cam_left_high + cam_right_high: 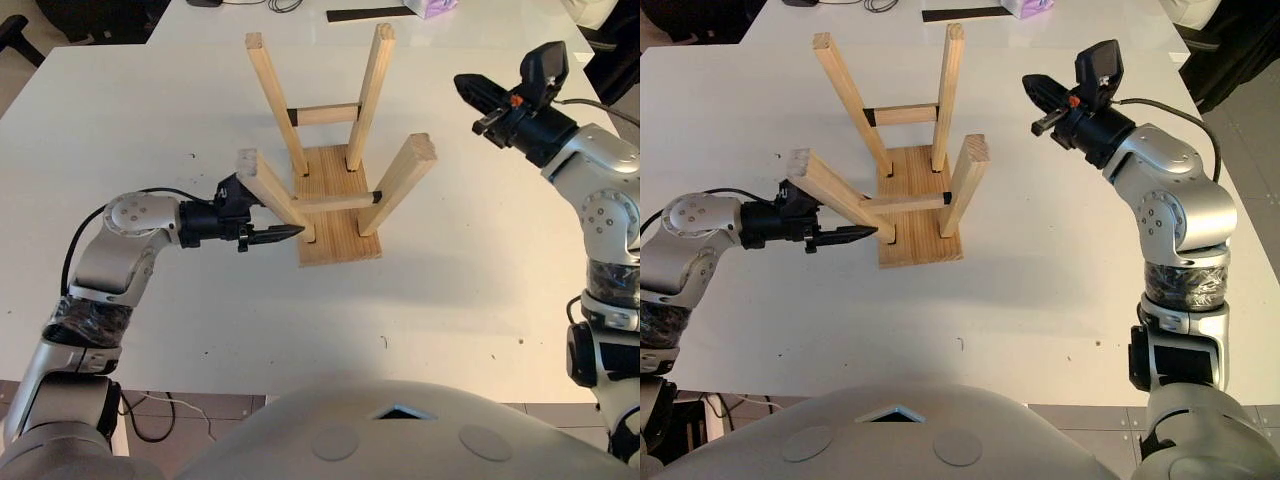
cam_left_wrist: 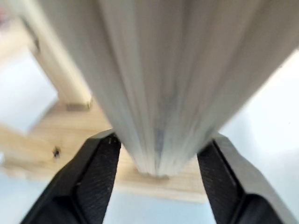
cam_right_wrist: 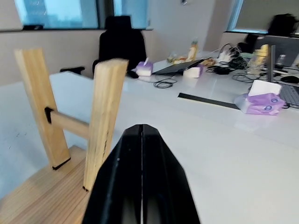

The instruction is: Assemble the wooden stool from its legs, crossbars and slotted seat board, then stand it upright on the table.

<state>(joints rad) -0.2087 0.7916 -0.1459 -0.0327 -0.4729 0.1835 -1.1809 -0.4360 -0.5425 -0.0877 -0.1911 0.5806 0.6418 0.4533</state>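
Note:
The wooden stool lies upside down in the middle of the white table (image 1: pixel 150 300), its slotted seat board (image 1: pixel 338 230) flat and its legs pointing up. Two crossbars (image 1: pixel 325 114) (image 1: pixel 335 203) join the legs in pairs. The front-left leg (image 1: pixel 265 185) leans outward to the left. My left gripper (image 1: pixel 290 232) is at that leg's lower part, and in the left wrist view its fingers (image 2: pixel 98 163) press on both sides of the leg (image 2: pixel 159 93). My right gripper (image 1: pixel 468 85) hangs shut and empty above the table, to the right of the stool and apart from it.
A black strip (image 1: pixel 368 13) and a purple tissue pack (image 1: pixel 432 6) lie at the table's far edge. A black office chair (image 3: pixel 122 42) stands beyond the table. Bare tabletop lies in front of the stool and on both sides.

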